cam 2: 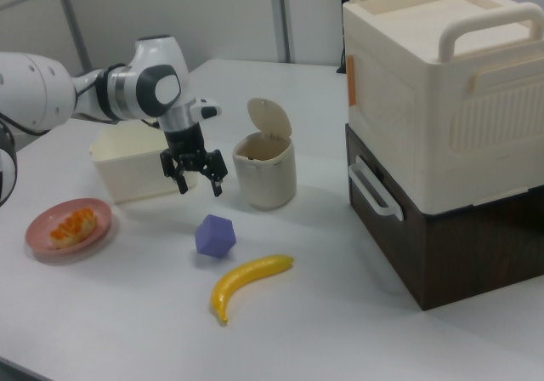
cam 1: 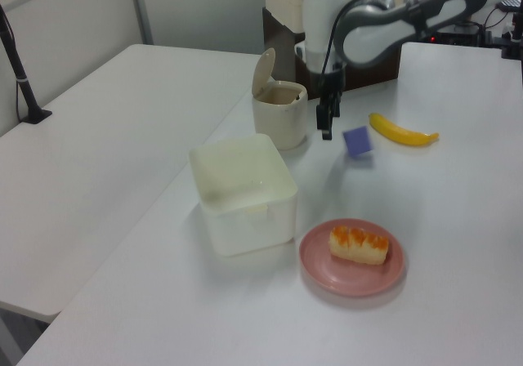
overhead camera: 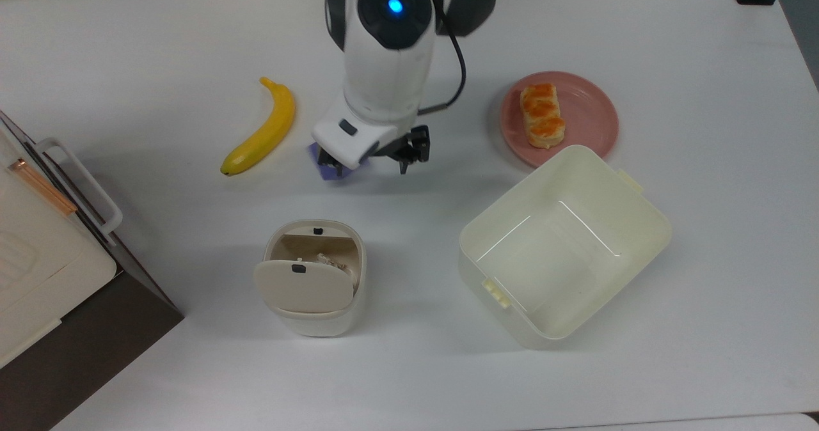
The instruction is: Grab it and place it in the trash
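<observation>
Tumbling onto the white table [cam 2: 127, 313], the cube [cam 2: 215, 235] is below the released claw [cam 2: 195, 172]

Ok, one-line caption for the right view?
Open claw hovers above the purple cube tumbling near the banana, beside the open-lidded trash bin.

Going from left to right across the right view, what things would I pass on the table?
Pink plate with pastry → purple cube → banana → small flap-lid bin → big cream box on its dark base.
</observation>
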Controlling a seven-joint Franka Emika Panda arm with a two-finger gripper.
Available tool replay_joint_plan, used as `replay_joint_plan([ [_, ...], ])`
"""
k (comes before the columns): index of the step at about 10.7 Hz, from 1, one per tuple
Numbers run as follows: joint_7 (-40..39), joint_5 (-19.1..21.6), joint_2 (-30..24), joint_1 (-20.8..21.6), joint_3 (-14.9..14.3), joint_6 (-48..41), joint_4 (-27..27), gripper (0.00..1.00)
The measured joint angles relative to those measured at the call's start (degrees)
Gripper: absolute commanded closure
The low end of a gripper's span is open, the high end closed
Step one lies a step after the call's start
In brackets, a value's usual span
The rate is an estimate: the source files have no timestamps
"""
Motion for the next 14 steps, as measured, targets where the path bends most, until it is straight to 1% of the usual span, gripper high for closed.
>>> replay_joint_plan([
  [1,1.23,-0.89,1.1,0.57,0.0,0.56,-0.03,0.0],
  [3,2.26,-1.14,1.32,0.83,-0.01,0.62,0.23,0.0],
  [5,4.54,-1.14,-0.85,0.62,-0.1,-0.05,1.49,0.0],
  [7,11.42,-1.14,-3.51,0.23,-0.52,-0.2,2.64,0.0],
  [8,13.34,-1.14,-4.07,-0.32,-0.59,-0.2,2.88,0.0],
  [11,13.9,-1.09,-4.1,-3.88,-0.66,-0.2,3.12,0.0],
  [14,12.93,-0.27,-4.46,-5.27,-0.66,-0.57,4.95,0.0],
])
